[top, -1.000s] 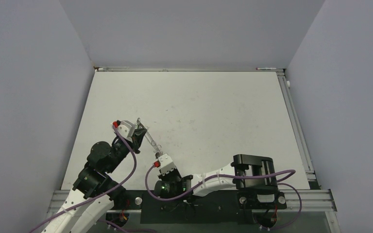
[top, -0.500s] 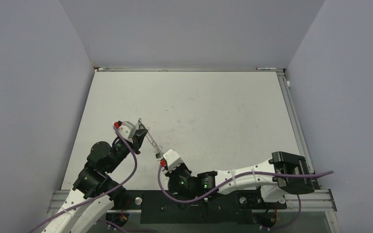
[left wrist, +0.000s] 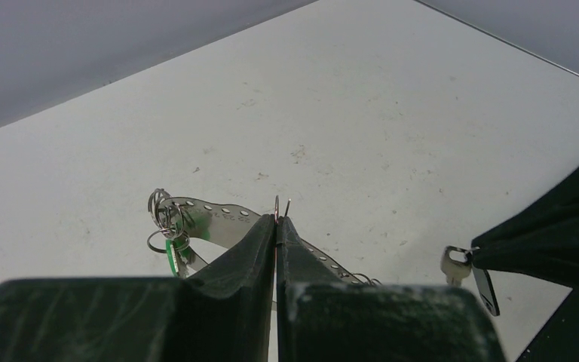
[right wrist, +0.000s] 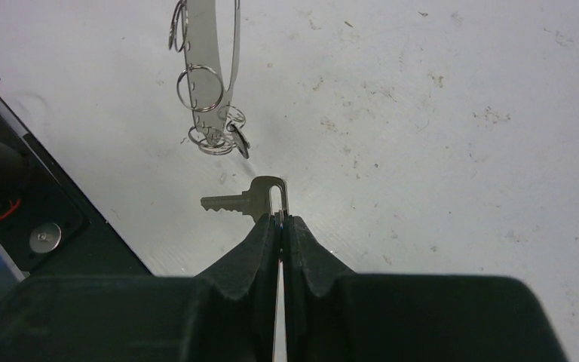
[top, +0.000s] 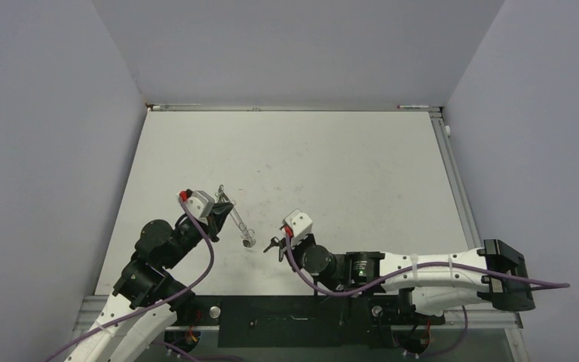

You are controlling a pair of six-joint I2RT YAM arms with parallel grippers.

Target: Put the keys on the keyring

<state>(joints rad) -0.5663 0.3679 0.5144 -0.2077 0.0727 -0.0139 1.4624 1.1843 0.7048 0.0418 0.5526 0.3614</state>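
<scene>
White, scuffed tabletop [top: 362,158] lies under all of it, so start from the key [right wrist: 243,200]. Your right gripper [right wrist: 280,219] is closed flat on its bow, and the toothed blade sticks out crosswise to the fingers, pointing to that gripper's left. The keyring [right wrist: 202,53], a perforated metal strap, lies straight ahead of those fingertips and a little to the left. Its long axis runs away from you, roughly in line with the fingers and so about square to the blade.

The cluster of small rings [right wrist: 212,140] at the strap's near end is close to the key but apart from it, with bare table showing between. Your left gripper [left wrist: 275,223] is clamped on a thin wire loop partway along the strap. A green tag [left wrist: 172,253] hangs among rings at the far end.

As I judge it, the right arm makes the approach and you will need to turn the bow toward a ring. Plain grey walls [top: 53,151] close in three sides.
</scene>
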